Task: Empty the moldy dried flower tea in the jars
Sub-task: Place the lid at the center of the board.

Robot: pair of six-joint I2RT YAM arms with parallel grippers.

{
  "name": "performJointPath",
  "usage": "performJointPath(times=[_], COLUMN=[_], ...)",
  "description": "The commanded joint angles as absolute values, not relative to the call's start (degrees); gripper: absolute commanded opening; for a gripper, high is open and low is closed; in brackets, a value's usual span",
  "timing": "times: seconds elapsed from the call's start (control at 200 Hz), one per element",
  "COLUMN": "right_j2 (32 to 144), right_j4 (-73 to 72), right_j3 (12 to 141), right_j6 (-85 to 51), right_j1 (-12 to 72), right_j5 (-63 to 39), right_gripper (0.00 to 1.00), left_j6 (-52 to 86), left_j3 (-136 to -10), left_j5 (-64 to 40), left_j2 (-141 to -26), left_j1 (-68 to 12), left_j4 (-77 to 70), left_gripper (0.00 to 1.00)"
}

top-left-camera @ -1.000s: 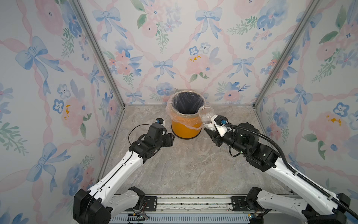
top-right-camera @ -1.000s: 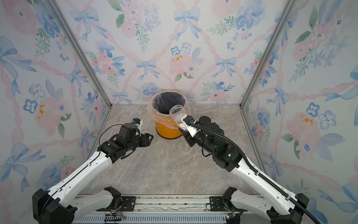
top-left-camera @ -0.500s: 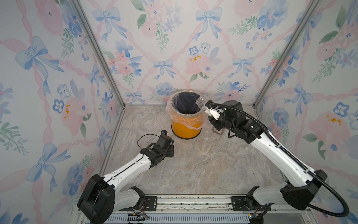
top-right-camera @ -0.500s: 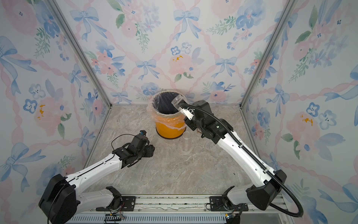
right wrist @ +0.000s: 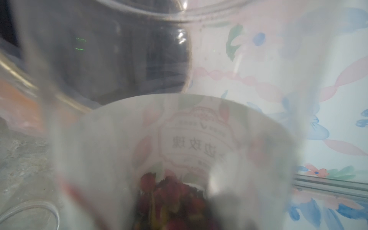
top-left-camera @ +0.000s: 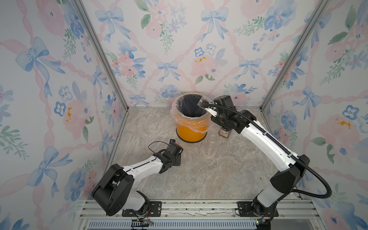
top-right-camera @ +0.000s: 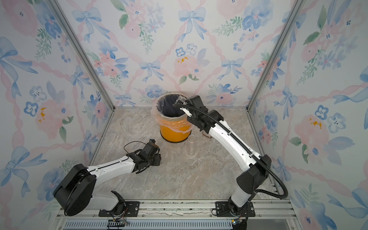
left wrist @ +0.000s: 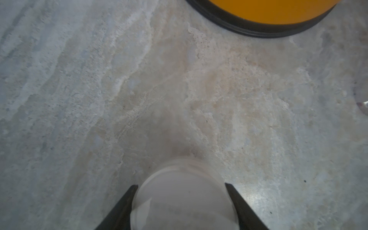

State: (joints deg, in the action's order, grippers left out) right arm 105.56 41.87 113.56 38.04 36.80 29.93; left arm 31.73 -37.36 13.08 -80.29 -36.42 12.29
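**Right gripper** (top-left-camera: 207, 106): closed on a clear jar (top-left-camera: 202, 100). The jar has its lid off and is tilted. Its mouth reaches out past the fingertips, over the near side of the rim of the orange bin (top-left-camera: 189, 134). A thin plastic liner (top-left-camera: 199, 127) is folded down over that rim.

**Right wrist view:** the jar fills the frame. A paper label is on its wall, with the print seen from the back. The tea (right wrist: 171, 199), red-brown dried buds, lies in a clump at the base end, close to the fingers and well short of the mouth. Beyond the mouth is the dark inside of the bin. The fingers are not clearly shown in this view; both top views show the gripper clamped on the jar body.

**Left gripper** (left wrist: 181, 185): low over the table (left wrist: 79, 99). Its fingers (left wrist: 121, 209) press on opposite sides of a round white lid (left wrist: 183, 203), gripping it. I cannot tell whether the lid touches the table. The bin's base lies well beyond the fingertips.

**Second jar** (top-left-camera: 224, 133): upright on the table near the bin, below and behind the right fingers. The right arm partly hides it. Brown tea shows through its wall.

**Clear lid** (top-left-camera: 213, 138): flat on the table, just beside the bin's base, between the bin and the second jar, apart from both sets of fingers.
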Motion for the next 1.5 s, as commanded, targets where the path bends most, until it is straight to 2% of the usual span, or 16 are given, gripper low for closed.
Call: performJointPath(times=[0.0, 0.33, 0.53, 0.79, 0.925, 1.055, 1.125, 1.27, 1.495], right_j2=[107.7, 107.2, 102.2, 88.6, 83.0, 78.7, 77.1, 74.6, 71.9], right_j4=[42.7, 38.7, 33.3, 14.5, 7.5, 4.1, 4.1, 4.3, 5.7], right_j3=[116.3, 114.3, 108.3, 90.3, 83.3, 78.6, 77.4, 75.2, 73.6], right_j6=[41.4, 40.1, 32.1, 17.8, 14.6, 13.0, 12.6, 12.4, 12.8], right_j1=[36.5, 36.1, 33.5, 28.9, 28.3, 28.2, 28.1, 27.9, 27.5], right_j5=[33.1, 30.3, 20.0, 2.2, -0.9, -2.3, -2.5, -2.5, -2.2], right_gripper=[0.33, 0.31, 0.29, 0.26, 0.26, 0.26, 0.26, 0.26, 0.26], left_j6=[31.2, 30.6, 29.6, 23.4, 20.8, 19.1, 19.8, 19.2, 22.6], left_j3=[-37.0, -40.7, -42.5, -44.9, -47.8, -51.2, -52.5, -55.0, -57.7], left_j5=[14.0, 15.3, 15.9, 19.5, 20.1, 19.9, 15.0, 19.2, 17.2], left_j2=[-82.0, -87.0, -85.6, -80.2, -82.3, -85.5, -86.4, -90.4, -97.3], left_j1=[-36.8, -38.8, -39.2, -28.0, -23.5, -22.9, -24.3, -33.7, -41.3], left_j4=[11.4, 11.3, 11.4, 13.4, 13.9, 14.1, 14.0, 14.1, 14.0], left_gripper=[0.40, 0.42, 0.43, 0.46, 0.46, 0.44, 0.44, 0.45, 0.47])
